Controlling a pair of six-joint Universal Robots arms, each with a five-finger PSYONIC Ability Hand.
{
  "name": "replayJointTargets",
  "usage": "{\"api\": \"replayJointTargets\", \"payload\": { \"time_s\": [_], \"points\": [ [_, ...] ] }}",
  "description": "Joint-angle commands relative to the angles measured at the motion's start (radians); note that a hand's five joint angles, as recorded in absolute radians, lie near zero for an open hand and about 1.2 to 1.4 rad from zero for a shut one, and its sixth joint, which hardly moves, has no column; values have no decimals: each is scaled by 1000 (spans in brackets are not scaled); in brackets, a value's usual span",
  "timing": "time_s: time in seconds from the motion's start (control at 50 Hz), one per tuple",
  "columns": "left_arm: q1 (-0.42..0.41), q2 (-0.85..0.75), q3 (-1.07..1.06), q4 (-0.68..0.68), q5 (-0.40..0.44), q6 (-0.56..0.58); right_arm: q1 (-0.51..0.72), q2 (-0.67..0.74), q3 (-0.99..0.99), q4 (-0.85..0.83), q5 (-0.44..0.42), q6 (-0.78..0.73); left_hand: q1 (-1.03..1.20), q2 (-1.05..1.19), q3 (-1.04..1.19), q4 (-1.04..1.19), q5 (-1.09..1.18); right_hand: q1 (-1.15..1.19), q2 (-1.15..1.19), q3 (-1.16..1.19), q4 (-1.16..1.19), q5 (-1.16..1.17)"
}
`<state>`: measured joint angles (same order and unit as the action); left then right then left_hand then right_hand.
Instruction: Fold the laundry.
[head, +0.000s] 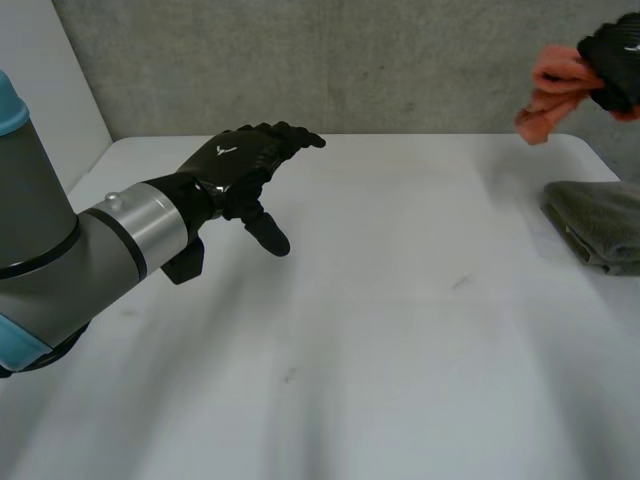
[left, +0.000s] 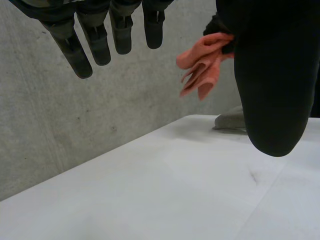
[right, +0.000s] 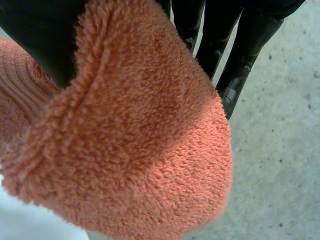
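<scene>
White table (head: 380, 330), orange towel (head: 552, 85) aloft

Head view: bright, even, diffuse light, no hard glare on the white counter (head: 400, 330). The left hand (head: 240, 160), upper left of frame, reads near-black with little surface detail. The folded grey cloth (head: 600, 225) at right edge looks dim. Right wrist view: the orange towel (right: 140, 150) is well lit, and the right hand (right: 250, 45) is dark against the pale wall.

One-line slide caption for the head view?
Laundry folding: left hand open above the white table; right hand holds an orange towel aloft beyond a folded grey towel.
</scene>
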<state>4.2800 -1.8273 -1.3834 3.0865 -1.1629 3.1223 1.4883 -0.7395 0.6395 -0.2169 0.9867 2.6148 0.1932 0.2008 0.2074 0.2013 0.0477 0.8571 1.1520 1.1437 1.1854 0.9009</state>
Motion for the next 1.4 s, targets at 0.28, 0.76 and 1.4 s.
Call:
{"api": "replayJointTargets", "payload": {
  "time_s": [0.28,0.76,1.4],
  "points": [
    [-2,-29,-19,3,0,-1,-367,216,58,-4,-419,59,-6,-14,-20,-14,-35,539,244,253,211,321],
    [-2,-32,-8,3,-1,-1,-494,26,173,270,-411,-22,-6,-14,-20,-14,-35,-683,-977,-969,-1011,-901],
    [98,111,-9,63,-271,-68,136,-455,213,330,351,269,-18,-25,-32,-26,-47,-683,-977,-969,-1011,-901]
  ]
}}
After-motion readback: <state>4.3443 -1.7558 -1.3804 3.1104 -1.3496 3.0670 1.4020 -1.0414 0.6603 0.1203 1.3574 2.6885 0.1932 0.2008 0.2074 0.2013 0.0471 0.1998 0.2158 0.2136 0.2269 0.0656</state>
